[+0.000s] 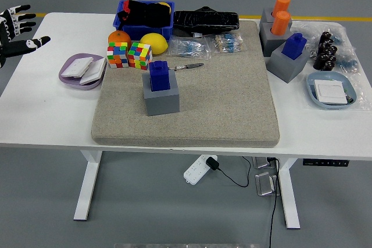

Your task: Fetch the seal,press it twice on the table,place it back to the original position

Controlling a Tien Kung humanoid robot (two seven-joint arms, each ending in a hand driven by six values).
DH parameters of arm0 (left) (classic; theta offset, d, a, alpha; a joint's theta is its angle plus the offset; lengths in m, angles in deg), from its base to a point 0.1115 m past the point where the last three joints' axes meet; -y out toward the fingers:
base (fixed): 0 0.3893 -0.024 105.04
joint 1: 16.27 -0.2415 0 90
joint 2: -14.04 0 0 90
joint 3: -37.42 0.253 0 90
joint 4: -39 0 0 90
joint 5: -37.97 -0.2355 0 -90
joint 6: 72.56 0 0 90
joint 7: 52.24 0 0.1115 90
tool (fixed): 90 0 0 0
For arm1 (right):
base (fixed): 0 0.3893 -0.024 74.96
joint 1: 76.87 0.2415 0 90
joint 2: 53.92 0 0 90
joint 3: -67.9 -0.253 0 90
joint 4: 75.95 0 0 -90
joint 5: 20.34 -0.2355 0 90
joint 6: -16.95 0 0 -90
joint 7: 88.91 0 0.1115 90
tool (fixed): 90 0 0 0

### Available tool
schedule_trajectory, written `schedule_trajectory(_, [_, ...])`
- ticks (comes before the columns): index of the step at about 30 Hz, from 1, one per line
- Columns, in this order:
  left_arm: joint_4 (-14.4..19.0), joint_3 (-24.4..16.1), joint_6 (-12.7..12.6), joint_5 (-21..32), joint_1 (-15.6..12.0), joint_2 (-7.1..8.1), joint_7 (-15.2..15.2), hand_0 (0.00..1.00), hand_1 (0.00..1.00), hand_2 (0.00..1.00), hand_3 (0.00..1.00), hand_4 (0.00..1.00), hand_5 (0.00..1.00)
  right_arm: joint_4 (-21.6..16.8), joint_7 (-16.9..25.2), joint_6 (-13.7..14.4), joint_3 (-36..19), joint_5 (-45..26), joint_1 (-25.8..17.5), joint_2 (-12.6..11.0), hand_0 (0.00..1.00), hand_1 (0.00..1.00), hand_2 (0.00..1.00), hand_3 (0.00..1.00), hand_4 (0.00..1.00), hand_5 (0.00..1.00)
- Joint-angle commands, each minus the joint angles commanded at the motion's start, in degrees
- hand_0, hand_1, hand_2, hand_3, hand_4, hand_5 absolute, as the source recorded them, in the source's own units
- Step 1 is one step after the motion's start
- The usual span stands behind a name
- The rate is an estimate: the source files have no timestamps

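My left hand [14, 33] hangs at the far left edge, above the surface's [46, 114] corner, my fingers [20, 11] spread apart and released, gripping nothing. To its right a purple dish [81, 72] holds white cards. Next come two colour cubes [129, 55] side by side, with an orange [119, 37] and a lemon [154, 43] just behind them, and a blue bin [144, 18] of dark things farther back. A grey mat [221, 108] covers the middle of the surface. On its left part stands the seal [158, 76], blue and upright, seated in its grey block [161, 100], well apart from my hand. A pen [187, 67] lies just behind it. On the right, a second blue stamp [294, 45] sits in a tilted grey holder, two orange stamps [281, 13] behind it, and a pale blue dish [331, 90] near the right edge.
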Motion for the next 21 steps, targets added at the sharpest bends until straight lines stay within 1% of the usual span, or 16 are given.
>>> schedule_trajectory(5, [0.1,0.7,0.0,0.6,0.4,-0.35,0.2,0.733,0.733,0.784,0.840,0.922,0.002,0.0,-0.1,0.1,0.2,0.0,0.0,-0.1,0.762,0.671,0.648,0.616,0.789,0.505])
schedule_trajectory(8, [0.7,1.2,0.0,0.6,0.4,-0.53,0.2,0.733,0.733,0.784,0.840,0.922,0.002,0.0,-0.2,0.0,0.6,0.0,0.2,-0.1,0.762,0.671,0.648,0.616,0.789,0.505])
schedule_trajectory(10, [1.1,1.4,-0.1,0.3,0.1,-0.47,0.1,0.733,0.729,0.783,0.839,0.921,0.002,-0.1,-0.1,-0.1,0.7,-0.1,0.4,-0.3,0.762,0.671,0.648,0.614,0.787,0.505])
schedule_trajectory(17, [1.2,1.3,-0.2,0.4,-0.1,0.08,0.1,0.731,0.728,0.782,0.839,0.918,0.002,-0.2,-0.3,-0.1,2.1,-0.6,1.0,-1.1,0.761,0.671,0.648,0.615,0.785,0.505])
schedule_trajectory(21, [1.2,1.3,-0.3,0.5,-0.1,0.23,0.0,0.729,0.724,0.782,0.840,0.917,0.002,-0.1,-0.3,-0.1,2.4,-0.5,1.0,-1.2,0.761,0.671,0.648,0.615,0.785,0.505])
